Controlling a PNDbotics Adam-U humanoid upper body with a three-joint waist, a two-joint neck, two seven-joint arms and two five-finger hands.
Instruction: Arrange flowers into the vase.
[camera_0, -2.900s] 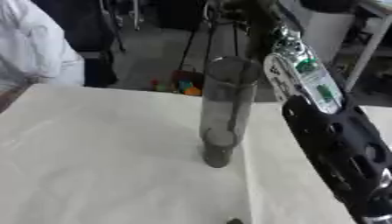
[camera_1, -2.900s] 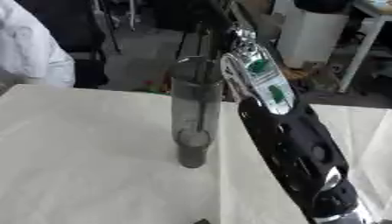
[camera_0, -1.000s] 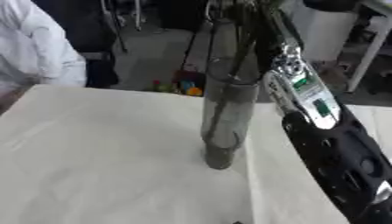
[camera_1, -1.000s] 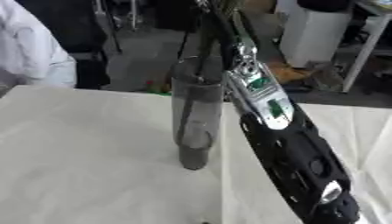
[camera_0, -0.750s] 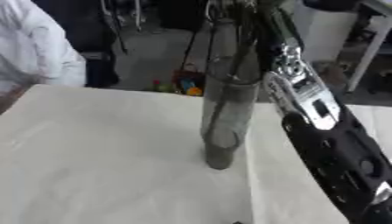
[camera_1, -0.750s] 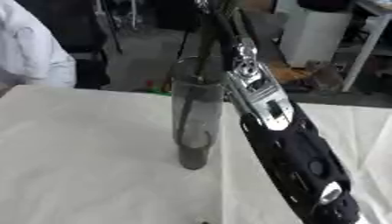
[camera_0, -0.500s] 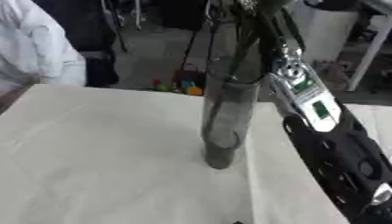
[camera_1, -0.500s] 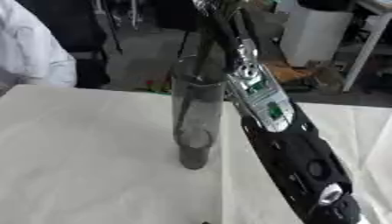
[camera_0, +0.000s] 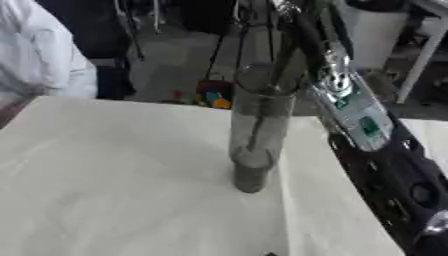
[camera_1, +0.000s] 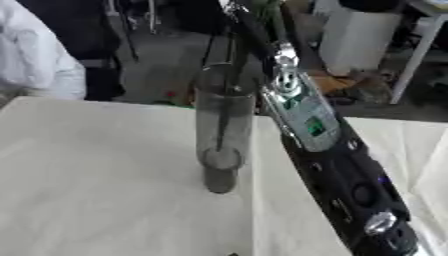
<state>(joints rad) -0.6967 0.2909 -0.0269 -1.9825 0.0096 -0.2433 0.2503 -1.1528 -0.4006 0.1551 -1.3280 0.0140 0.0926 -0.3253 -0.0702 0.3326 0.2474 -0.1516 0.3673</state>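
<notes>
Vase: tall clear vase standing upright mid-table on the white cloth.
Flower: dark stem partly inside the vase; bloom not visible.
Right hand: out of frame above the rim; only the right arm shows, grip impossible to tell.
Left hand: unseen.
Progress: seemingly one stem going in; release remains.
Writing: none legible.

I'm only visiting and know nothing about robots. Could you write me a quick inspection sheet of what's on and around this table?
Surface: table under a white cloth.
Job's things: tall clear vase upright, dark stem reaching down inside; flower head out of view.
Clutter: red basket of colourful things on the floor behind the table.
Hands: right arm reaches over the vase, hand hidden at the top edge; left hand not in view.
Cables: nothing seen.
Surroundings: person's white sleeve at far left; white bin behind.
</notes>
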